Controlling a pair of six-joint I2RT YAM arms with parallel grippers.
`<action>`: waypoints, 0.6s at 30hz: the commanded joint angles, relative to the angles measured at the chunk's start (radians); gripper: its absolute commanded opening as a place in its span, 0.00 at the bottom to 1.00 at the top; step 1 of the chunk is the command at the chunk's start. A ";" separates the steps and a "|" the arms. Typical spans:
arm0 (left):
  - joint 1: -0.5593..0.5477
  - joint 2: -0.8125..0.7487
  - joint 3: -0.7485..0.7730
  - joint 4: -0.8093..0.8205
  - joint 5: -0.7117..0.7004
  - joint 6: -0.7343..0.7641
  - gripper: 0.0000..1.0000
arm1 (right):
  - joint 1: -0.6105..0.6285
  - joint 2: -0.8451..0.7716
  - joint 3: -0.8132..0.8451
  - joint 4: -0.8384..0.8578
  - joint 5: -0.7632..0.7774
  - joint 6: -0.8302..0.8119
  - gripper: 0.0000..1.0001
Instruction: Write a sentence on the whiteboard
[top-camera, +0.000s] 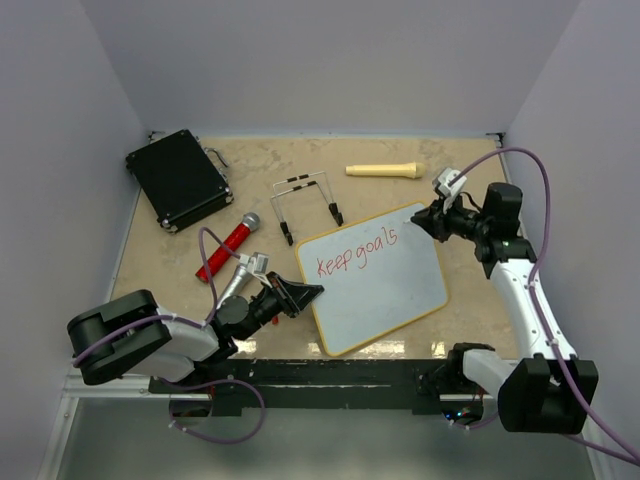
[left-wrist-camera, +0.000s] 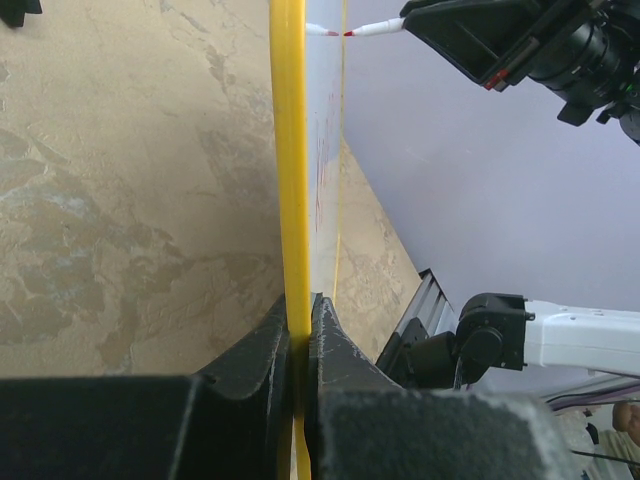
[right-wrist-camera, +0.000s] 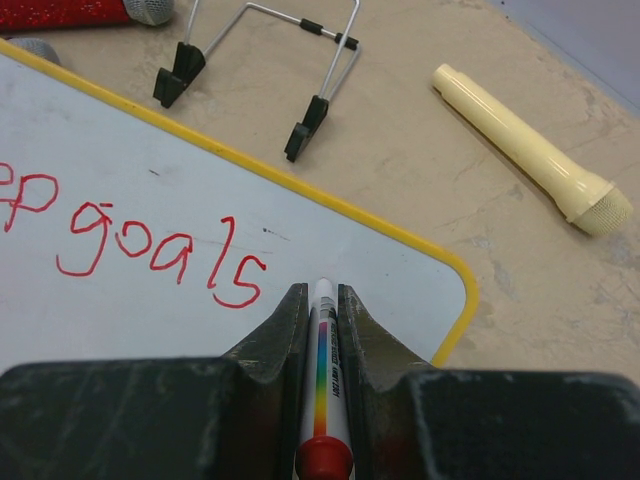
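The whiteboard (top-camera: 385, 295) lies tilted on the table with a yellow frame. The sentence (top-camera: 358, 252) reads "keep goals" in red, on one line near the top edge. In the right wrist view the word "goals" (right-wrist-camera: 160, 250) shows. My left gripper (top-camera: 305, 293) is shut on the board's left frame edge (left-wrist-camera: 290, 150), which runs between the jaws of that gripper (left-wrist-camera: 303, 320). My right gripper (top-camera: 422, 218) is shut on a white marker (right-wrist-camera: 322, 370) with a rainbow stripe and red end. The marker tip sits over the board just right of "goals", between the fingertips of the right gripper (right-wrist-camera: 321, 292).
A black case (top-camera: 178, 178) lies at the back left. A red microphone (top-camera: 228, 247) and a silver one (top-camera: 240, 278) lie left of the board. A wire stand (top-camera: 305, 200) and a cream microphone (top-camera: 385, 170) lie behind it.
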 joint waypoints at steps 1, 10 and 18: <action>-0.001 0.015 0.007 0.054 0.013 0.088 0.00 | -0.004 0.045 0.005 0.027 0.046 0.002 0.00; -0.001 0.018 0.001 0.058 0.013 0.083 0.00 | -0.005 -0.062 0.031 -0.027 -0.001 -0.018 0.00; -0.001 0.015 0.001 0.060 0.013 0.082 0.00 | -0.004 -0.013 0.031 -0.079 -0.016 -0.061 0.00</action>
